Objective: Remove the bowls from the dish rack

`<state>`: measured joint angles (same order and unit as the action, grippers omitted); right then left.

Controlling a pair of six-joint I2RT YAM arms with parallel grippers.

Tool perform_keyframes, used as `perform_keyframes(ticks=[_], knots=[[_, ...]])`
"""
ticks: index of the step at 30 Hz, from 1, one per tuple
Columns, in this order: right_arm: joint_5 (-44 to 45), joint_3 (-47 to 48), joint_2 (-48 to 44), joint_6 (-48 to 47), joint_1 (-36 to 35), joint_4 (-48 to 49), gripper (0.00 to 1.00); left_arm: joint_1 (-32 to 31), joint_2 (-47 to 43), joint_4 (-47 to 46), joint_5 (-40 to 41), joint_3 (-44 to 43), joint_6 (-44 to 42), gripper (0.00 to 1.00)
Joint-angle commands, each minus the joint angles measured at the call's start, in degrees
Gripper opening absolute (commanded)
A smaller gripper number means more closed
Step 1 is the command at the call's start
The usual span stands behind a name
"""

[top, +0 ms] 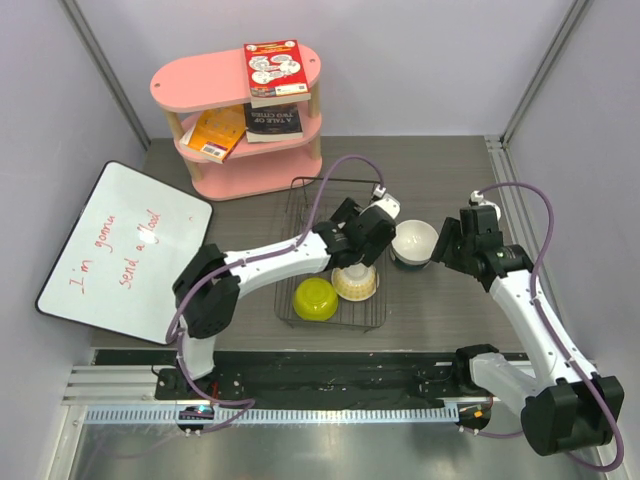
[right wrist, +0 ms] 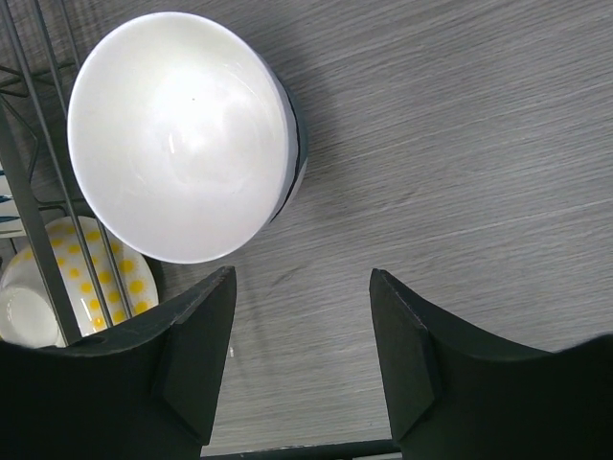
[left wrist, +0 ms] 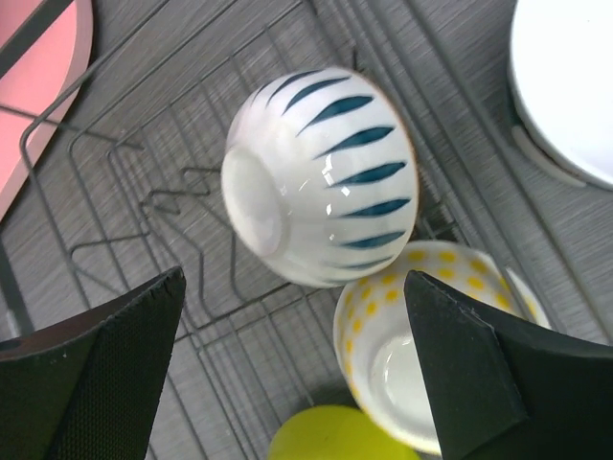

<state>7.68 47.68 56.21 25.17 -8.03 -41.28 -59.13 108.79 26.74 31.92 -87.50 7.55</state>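
The rack is a black wire basket. Its long side runs top to bottom in the overhead view, mid-frame on the grey wood-grain table. Three bowls lie in it.

In my left wrist view the striped bowl lies on its side at centre frame, its axis running left to right. The plain round foot points left and the rim points right. It is glossy white, with teal strokes fanning from rim toward foot. Just beside it at lower right is the dotted bowl, white with yellow spots; its foot faces me. The green bowl, smooth and bright yellow-green, shows at the bottom edge.

My left gripper is spread wide above the rack, with one black finger at each lower corner of the frame. It grips nothing, and the striped bowl sits beyond the tips, apart from both.

The white bowl stands mouth up on the table just right of the rack, glossy inside and dark outside. My right gripper hangs released and empty over bare table, below that bowl in the frame.
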Motion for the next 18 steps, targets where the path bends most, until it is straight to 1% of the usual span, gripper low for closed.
perform_keyframes(ticks=[1,10,18], knots=[[0.9,0.7,0.8,-1.6,0.0,1.4,0.63,-0.4,3.0,-3.0,-1.9,-4.0,-1.3,0.96],[-0.7,0.4,1.7,-1.7,0.5,2.9,0.63,-0.3,7.1,-2.9,-0.4,-5.6,-1.9,0.95],[-0.5,0.7,2.4,-2.1,0.5,3.0,0.63,-0.3,9.7,-5.1,1.0,-7.4,-3.6,0.95]])
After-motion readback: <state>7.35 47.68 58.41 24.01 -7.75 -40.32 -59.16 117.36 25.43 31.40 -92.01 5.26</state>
